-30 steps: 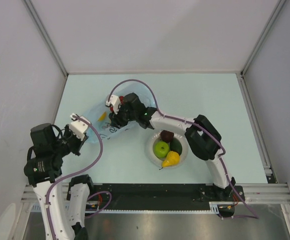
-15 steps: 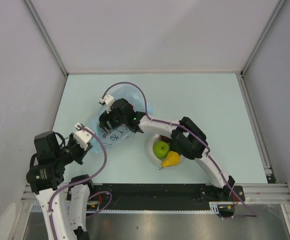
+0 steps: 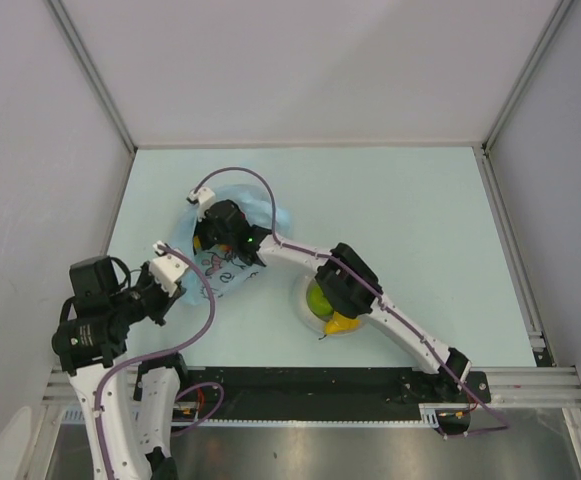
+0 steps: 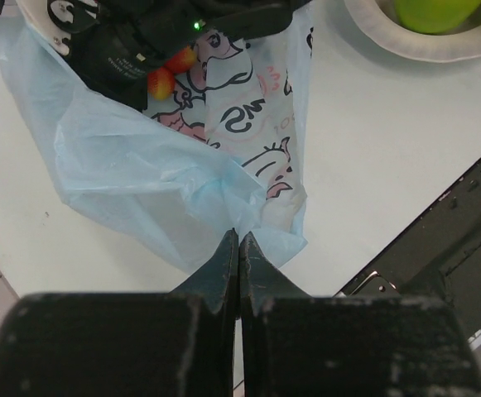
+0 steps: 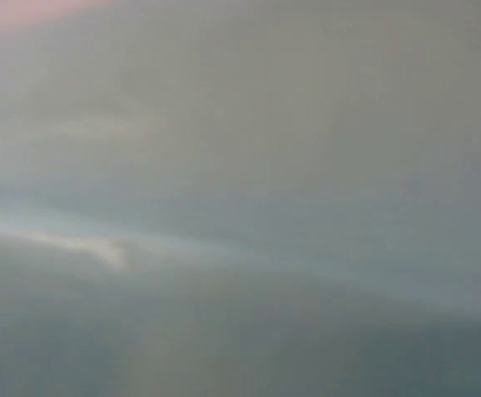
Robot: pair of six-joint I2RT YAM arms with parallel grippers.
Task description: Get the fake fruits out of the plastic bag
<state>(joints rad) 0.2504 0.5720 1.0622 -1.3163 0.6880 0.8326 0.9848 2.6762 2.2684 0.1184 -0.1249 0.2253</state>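
The plastic bag [image 3: 226, 268] lies crumpled on the table, light blue with dark and pink drawings. My left gripper [image 3: 178, 283] is shut on its near corner [image 4: 238, 236]. My right gripper [image 3: 210, 232] has its head pushed into the bag's far end, so the fingers are hidden. The right wrist view shows only blurred grey-blue plastic. Small red-and-orange fake fruits [image 4: 169, 71] show beside the right gripper's black body [image 4: 132, 45] at the bag's mouth. A green apple [image 3: 320, 298] and a yellow fruit [image 3: 342, 323] lie on the white plate [image 3: 298, 300].
The right arm [image 3: 345, 285] stretches over the plate and hides part of it. The plate [image 4: 406, 50] with the apple [image 4: 435, 12] sits right of the bag. The black base rail [image 3: 310, 380] runs along the near table edge. White walls enclose the other sides.
The right arm has reached further left, pushing its gripper into the bag, and now covers the plate's dark round fruit. The left gripper has kept hold of the bag corner.
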